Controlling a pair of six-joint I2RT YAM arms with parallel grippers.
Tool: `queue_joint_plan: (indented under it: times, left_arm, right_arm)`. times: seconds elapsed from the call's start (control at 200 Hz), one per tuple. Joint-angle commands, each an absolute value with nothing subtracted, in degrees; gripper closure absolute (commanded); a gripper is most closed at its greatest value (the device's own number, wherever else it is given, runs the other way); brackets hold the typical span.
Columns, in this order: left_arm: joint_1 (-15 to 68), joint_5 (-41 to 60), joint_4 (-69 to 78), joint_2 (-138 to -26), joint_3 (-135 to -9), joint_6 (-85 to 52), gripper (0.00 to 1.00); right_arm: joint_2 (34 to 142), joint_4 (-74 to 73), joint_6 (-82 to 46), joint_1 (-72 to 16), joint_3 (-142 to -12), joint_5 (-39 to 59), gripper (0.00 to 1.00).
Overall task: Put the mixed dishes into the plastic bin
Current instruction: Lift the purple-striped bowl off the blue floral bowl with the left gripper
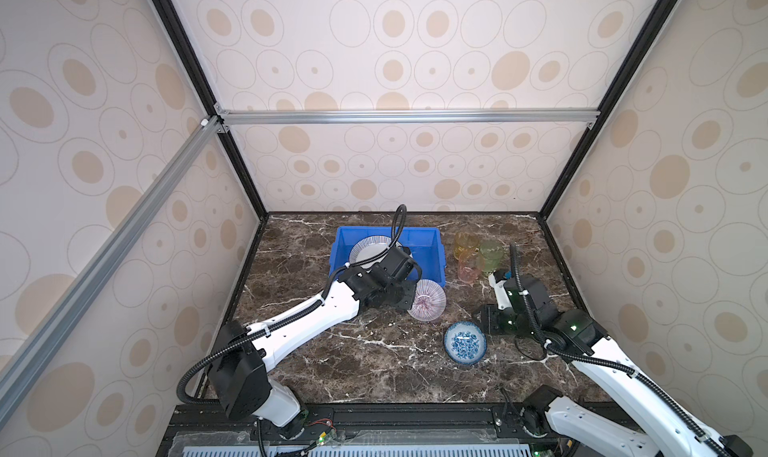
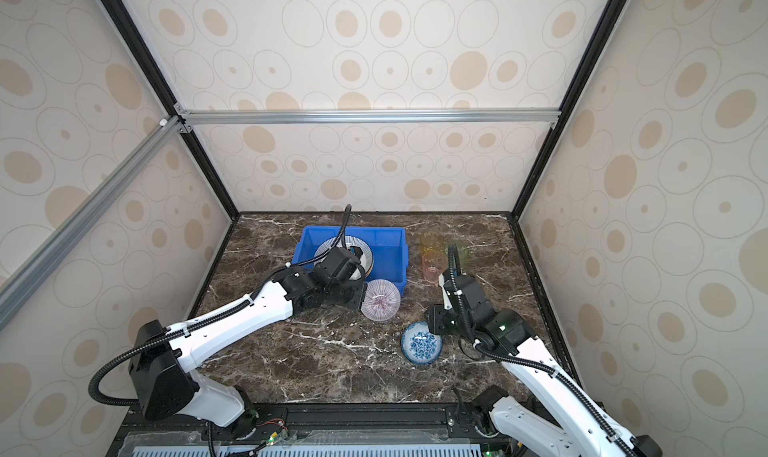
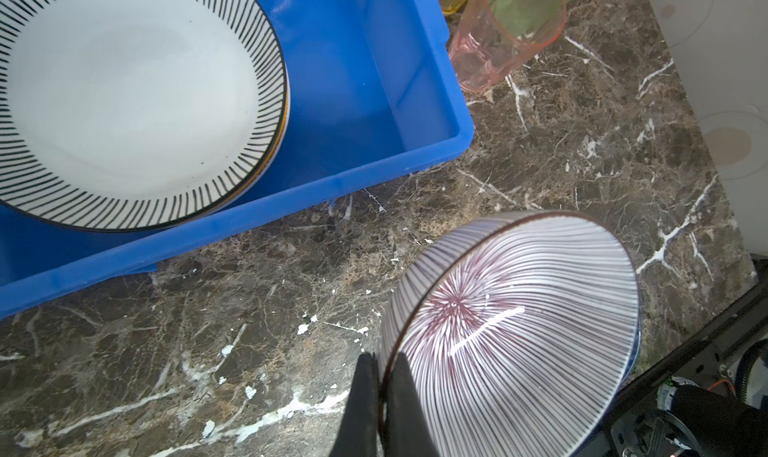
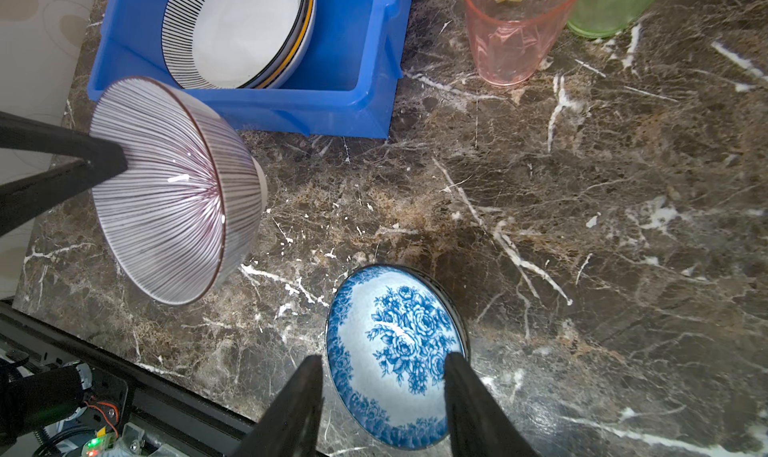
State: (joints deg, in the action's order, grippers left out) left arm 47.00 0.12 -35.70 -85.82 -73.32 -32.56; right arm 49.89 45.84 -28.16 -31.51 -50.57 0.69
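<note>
My left gripper (image 3: 384,357) is shut on the rim of the purple-rayed bowl (image 1: 427,300), which hangs tilted just in front of the near right corner of the blue plastic bin (image 1: 432,243). In the bin lies a striped-rim plate (image 3: 124,102) on top of other plates. The blue floral bowl (image 4: 395,351) sits upright on the marble. Over it my right gripper (image 4: 384,359) stands open, its fingers still high above the rim. Pink (image 1: 471,268), yellow (image 1: 465,243) and green (image 1: 492,253) tumblers stand right of the bin.
The right half of the bin's floor (image 3: 353,81) is bare. The tumblers stand close together just beyond my right wrist. Cage walls enclose the marble table (image 1: 353,372) on three sides, and a black rail (image 1: 395,413) runs along its front edge.
</note>
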Motion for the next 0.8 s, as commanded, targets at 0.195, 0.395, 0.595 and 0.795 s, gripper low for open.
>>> queue_joint_plan:
  times: [0.195,0.395,0.595,0.795]
  left_arm:
    - [41.9,1.4,-36.3,-83.4,-76.1,-28.5,1.00]
    - [37.7,2.9,-37.4,-83.8,-77.1,-26.6,1.00]
    - [34.5,4.3,-37.3,-84.5,-78.3,-24.9,1.00]
    - [31.4,5.8,-37.4,-85.6,-80.2,-23.6,1.00]
  right_arm:
    - [52.2,44.9,-28.1,-32.0,-53.2,0.5,0.50]
    - [53.5,43.7,-28.8,-32.0,-53.1,0.4,0.50]
    - [55.7,43.7,-28.9,-32.0,-54.2,0.5,0.50]
    - [57.1,43.7,-28.8,-32.0,-55.2,-0.2,0.50]
